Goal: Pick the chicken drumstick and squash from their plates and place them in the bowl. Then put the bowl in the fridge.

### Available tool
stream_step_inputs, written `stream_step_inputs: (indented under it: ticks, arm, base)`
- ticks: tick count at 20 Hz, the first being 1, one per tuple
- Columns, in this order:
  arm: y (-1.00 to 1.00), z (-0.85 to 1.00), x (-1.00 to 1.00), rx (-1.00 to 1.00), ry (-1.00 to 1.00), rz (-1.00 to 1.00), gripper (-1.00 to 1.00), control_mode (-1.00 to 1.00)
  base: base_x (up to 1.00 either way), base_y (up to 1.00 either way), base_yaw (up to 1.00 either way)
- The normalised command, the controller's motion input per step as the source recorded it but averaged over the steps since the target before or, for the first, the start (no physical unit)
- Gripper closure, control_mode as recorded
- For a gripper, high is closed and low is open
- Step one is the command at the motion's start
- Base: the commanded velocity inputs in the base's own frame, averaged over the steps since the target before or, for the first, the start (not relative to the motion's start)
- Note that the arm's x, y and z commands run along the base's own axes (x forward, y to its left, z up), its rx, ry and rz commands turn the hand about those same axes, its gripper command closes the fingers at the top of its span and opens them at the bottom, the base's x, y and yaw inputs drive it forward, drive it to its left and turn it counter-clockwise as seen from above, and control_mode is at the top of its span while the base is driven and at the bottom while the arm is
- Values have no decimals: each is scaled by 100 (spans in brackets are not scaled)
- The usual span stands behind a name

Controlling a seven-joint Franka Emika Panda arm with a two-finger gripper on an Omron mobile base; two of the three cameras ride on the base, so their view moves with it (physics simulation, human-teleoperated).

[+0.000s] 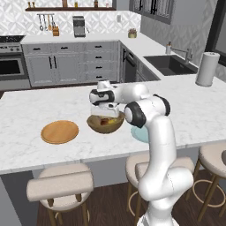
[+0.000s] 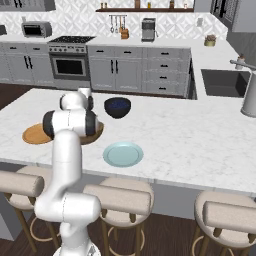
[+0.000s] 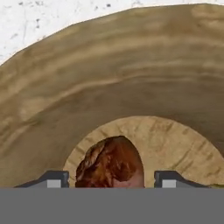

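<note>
The tool (image 3: pixel 111 179) hangs just above the wooden bowl (image 1: pixel 106 125), its two dark fingertips (image 3: pixel 54 179) spread wide, with the chicken drumstick (image 3: pixel 111 164) between them, lying on the bowl's floor. Something yellow-orange, likely the squash (image 1: pixel 115 120), shows inside the bowl beside the drumstick. The bowl sits on the marble desk (image 1: pixel 44 106), between the orange wooden plate (image 1: pixel 59 131) and the pale blue-green plate (image 2: pixel 123 154). A dark navy bowl (image 2: pixel 117 107) stands beyond the wooden bowl.

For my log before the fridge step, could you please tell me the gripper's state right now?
Gripper: open, jaws spread on either side of the chicken drumstick, which lies on the floor of the bowl; no grip on it.
</note>
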Motion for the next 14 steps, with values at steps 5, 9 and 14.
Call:
stream_step_inputs:
  ticks: [5, 9, 14]
  arm:
    - [0, 0, -36, 3, 0, 0, -100, -100]
    - [-2, 32, -49, 5, -3, 0, -100, -100]
    - [-20, 38, -100, 6, -10, 5, -100, -100]
  base:
    - [0, 0, 0]
    - [0, 0, 0]
    - [0, 0, 0]
